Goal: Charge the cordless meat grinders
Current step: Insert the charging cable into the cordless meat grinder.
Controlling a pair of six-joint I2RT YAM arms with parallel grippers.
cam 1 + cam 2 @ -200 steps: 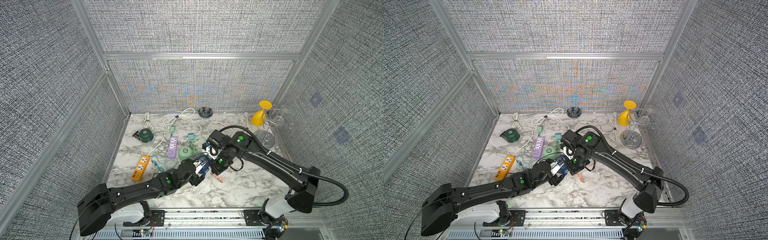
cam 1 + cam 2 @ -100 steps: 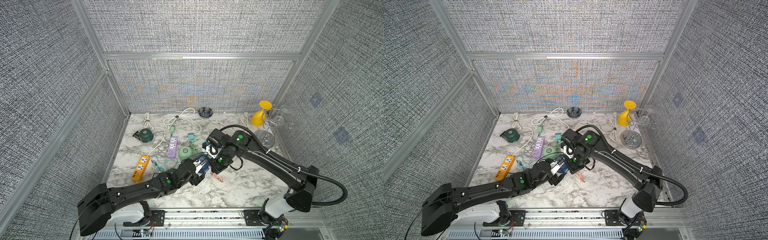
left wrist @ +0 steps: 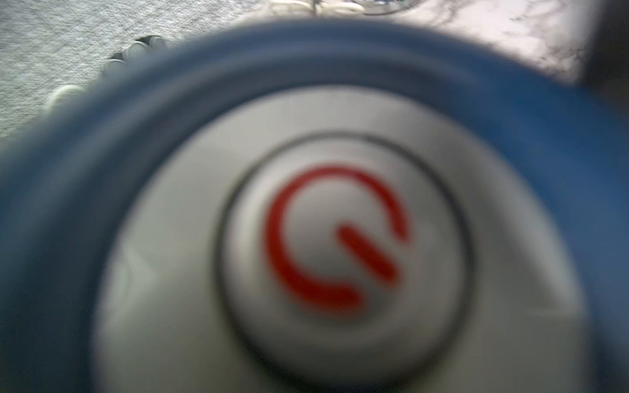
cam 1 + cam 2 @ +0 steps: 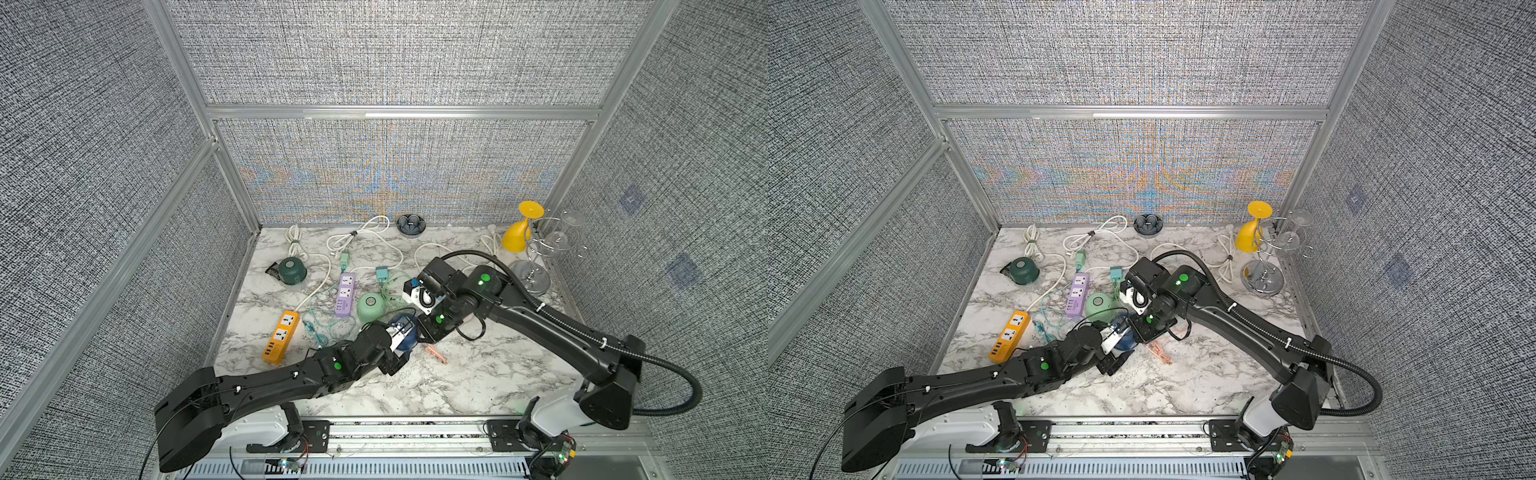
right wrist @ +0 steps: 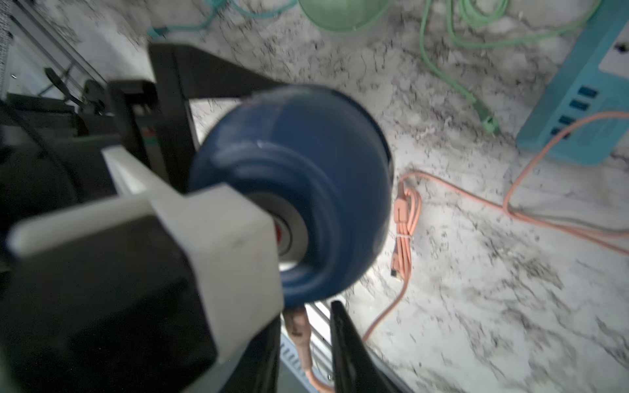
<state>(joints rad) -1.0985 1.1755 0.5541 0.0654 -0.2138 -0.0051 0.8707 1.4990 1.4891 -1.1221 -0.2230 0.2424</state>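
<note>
The navy blue meat grinder (image 4: 406, 333) (image 4: 1124, 340) lies tipped on its side above mid-table, and my left gripper (image 4: 400, 347) is shut on its body. Its silver button with a red power mark (image 3: 340, 238) fills the left wrist view. My right gripper (image 5: 304, 309) (image 4: 428, 332) stands open just beside the grinder (image 5: 306, 163). An orange plug (image 5: 297, 326) sits between the jaws, reaching to the grinder's edge, with a gap to one finger. The mint green grinder (image 4: 371, 306) stands behind. The dark green grinder (image 4: 292, 269) stands at the far left.
A purple power strip (image 4: 345, 294) and an orange one (image 4: 281, 336) lie left of centre. A teal-blue strip (image 5: 578, 102) holds the orange cable (image 5: 403, 217). White and green cables sprawl at the back. A dark dish (image 4: 410, 224), yellow goblet (image 4: 521, 232) and glass rack (image 4: 548, 245) stand behind.
The right gripper's jaws have parted around the orange plug. Both arms and the navy grinder stay almost where they were.
</note>
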